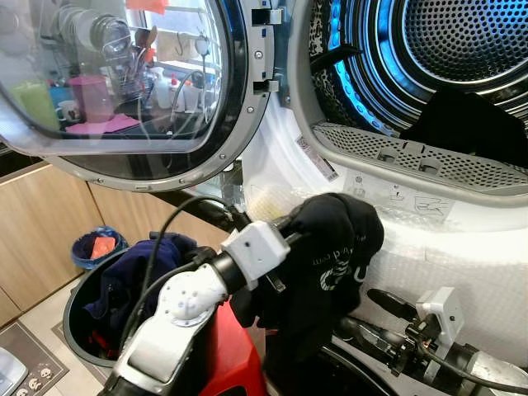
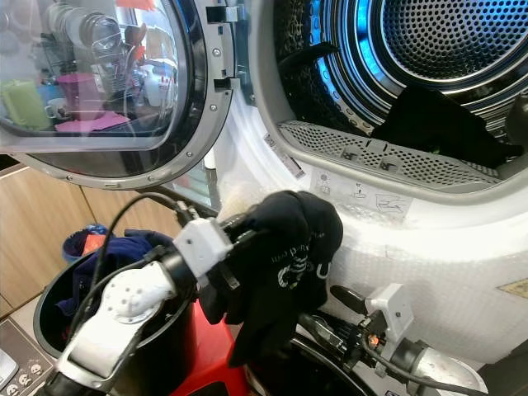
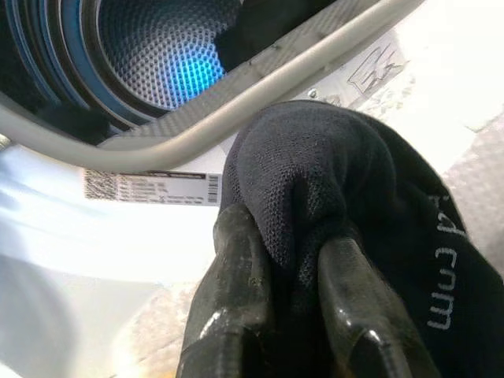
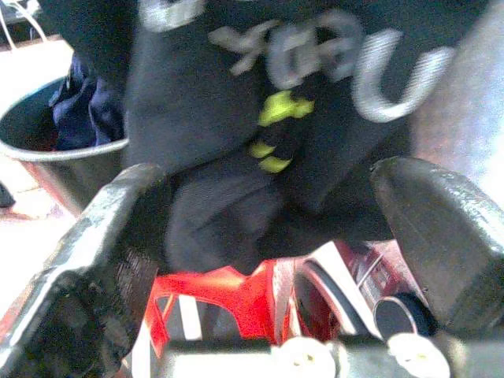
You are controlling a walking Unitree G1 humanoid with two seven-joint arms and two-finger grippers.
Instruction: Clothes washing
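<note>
My left gripper (image 3: 295, 264) is shut on a black garment (image 1: 330, 247) with white lettering. It holds the bunched cloth up in front of the washing machine's white front, just below the open drum (image 1: 462, 41). Another black garment (image 1: 462, 115) lies inside the drum at its lip. My right gripper (image 4: 268, 228) is open, low on the right, under the hanging cloth and not touching it. A black laundry basket (image 1: 70, 318) with dark blue clothes (image 1: 132, 272) stands at the lower left.
The round glass door (image 1: 124, 82) is swung open to the left above the basket. A small blue bin (image 1: 97, 246) sits by the wooden cabinets (image 1: 41, 231). A red object (image 1: 227, 355) lies beneath my left arm.
</note>
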